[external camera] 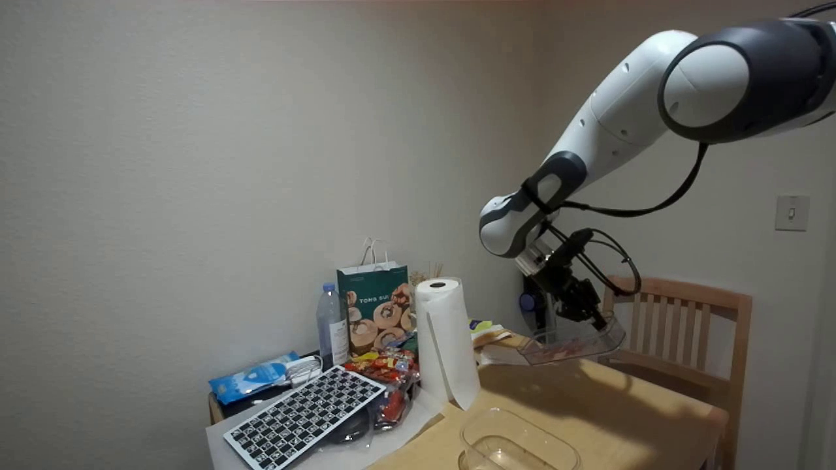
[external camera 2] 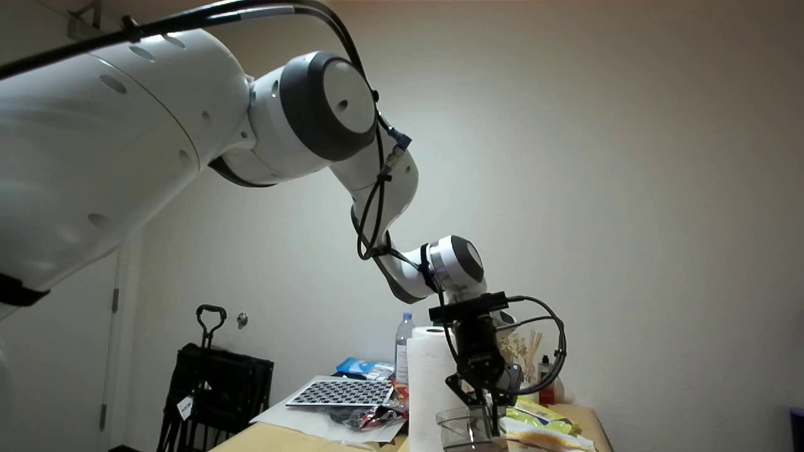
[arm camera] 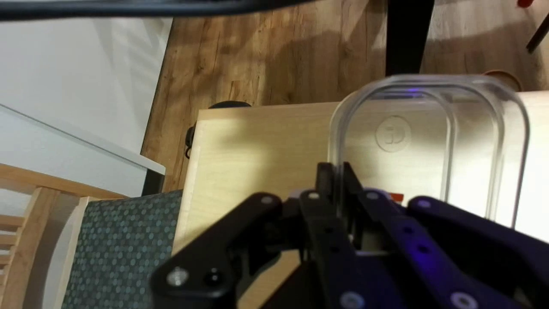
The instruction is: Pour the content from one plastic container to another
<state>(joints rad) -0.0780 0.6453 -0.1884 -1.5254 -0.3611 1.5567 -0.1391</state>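
Observation:
A clear plastic container (external camera: 568, 351) hangs above the far part of the wooden table (external camera: 620, 408), slightly tilted, with small reddish content in it. My gripper (external camera: 599, 322) is shut on one wall of this container. In an exterior view the held container (external camera 2: 461, 428) shows beneath the gripper (external camera 2: 492, 422). In the wrist view the wall of the container (arm camera: 429, 81) stands between the fingertips (arm camera: 339, 176); a red piece (arm camera: 396, 197) shows beside them. A second clear container (external camera: 529, 434) stands on the table near the lower edge of an exterior view. I see no content in it.
A paper towel roll (external camera: 447, 346) stands beside the second container. A checkerboard panel (external camera: 305, 418), snack packets (external camera: 392, 369), a bottle (external camera: 332, 326) and a green bag (external camera: 375, 307) are along the wall side. A wooden chair (external camera: 686, 326) stands at the table.

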